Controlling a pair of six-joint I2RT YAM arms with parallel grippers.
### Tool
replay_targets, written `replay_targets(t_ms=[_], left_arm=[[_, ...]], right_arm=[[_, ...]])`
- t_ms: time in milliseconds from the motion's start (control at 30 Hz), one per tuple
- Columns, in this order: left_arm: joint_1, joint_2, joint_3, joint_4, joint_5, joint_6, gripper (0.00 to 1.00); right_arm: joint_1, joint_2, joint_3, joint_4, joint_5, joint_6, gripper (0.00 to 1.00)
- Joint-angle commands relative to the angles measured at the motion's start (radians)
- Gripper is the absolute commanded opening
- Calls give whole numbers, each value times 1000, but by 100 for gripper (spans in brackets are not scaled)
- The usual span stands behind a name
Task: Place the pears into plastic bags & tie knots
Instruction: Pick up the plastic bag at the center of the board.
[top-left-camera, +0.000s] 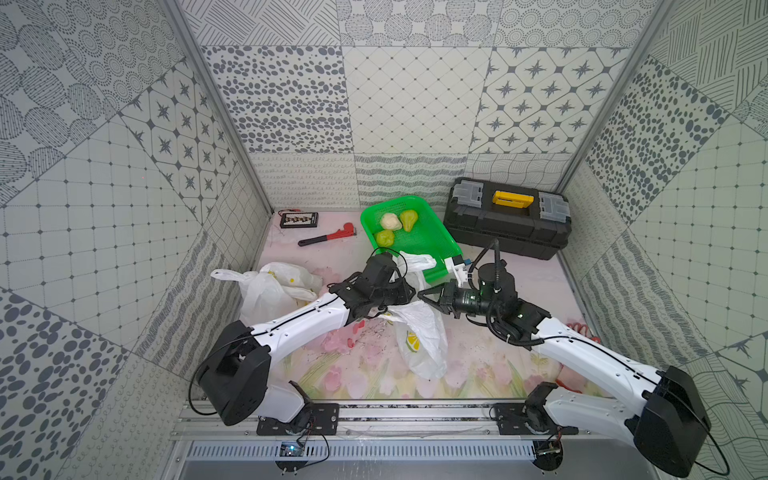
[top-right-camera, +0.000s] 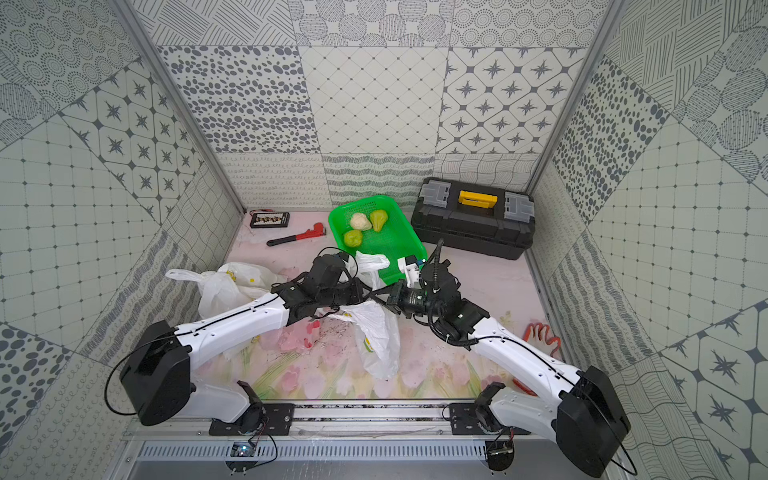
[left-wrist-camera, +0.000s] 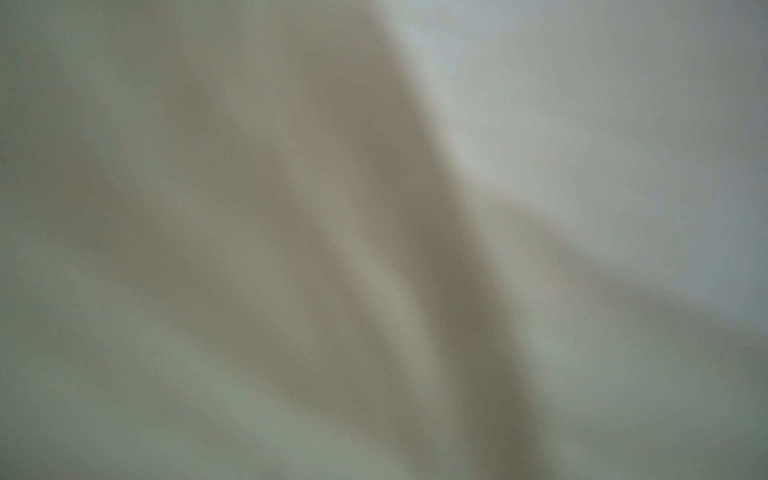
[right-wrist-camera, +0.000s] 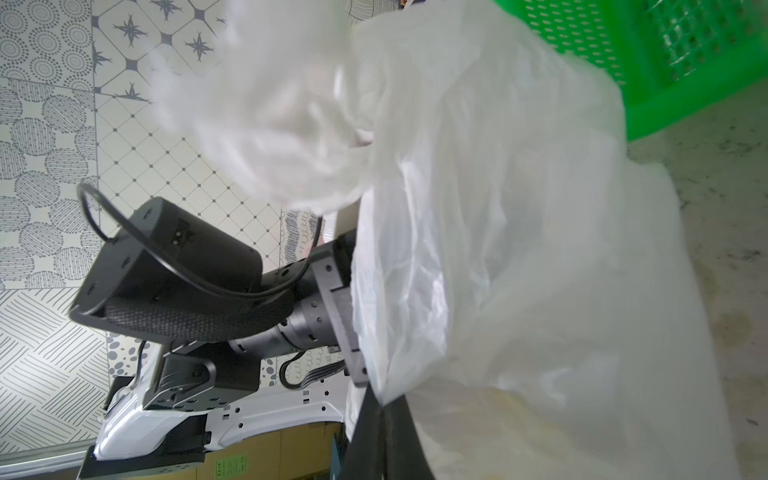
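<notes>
the left gripper (top-left-camera: 410, 293) and right gripper (top-left-camera: 420, 295) meet tip to tip over the middle of the table. the right is clamped tight and the left is still closing on the bunched top of a white lemon-print bag (top-left-camera: 422, 345), which sags onto the floral mat (top-left-camera: 478, 374) on the near side. three pears (top-left-camera: 390, 221) lie in the green mesh basket (top-left-camera: 434, 245) at the far side. a second lemon-print bag (top-left-camera: 266, 291) slumps at the left. the left wrist view shows only blurred plastic.
</notes>
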Motion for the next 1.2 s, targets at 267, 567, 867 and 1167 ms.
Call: replay_targets(t_ms=[267, 567, 867, 1167], left_arm=[[174, -313, 157, -693, -41, 233, 0], [206, -251, 316, -844, 63, 330, 0], [390, -363, 359, -919, -121, 281, 0], [450, -409, 437, -891, -233, 266, 0]], right_arm=[[-161, -85, 87, -426, 99, -320, 0], [-28, 105, 264, -362, 90, -451, 11], [-202, 236, 492, -299, -70, -475, 57], [-251, 472, 633, -444, 194, -555, 55]])
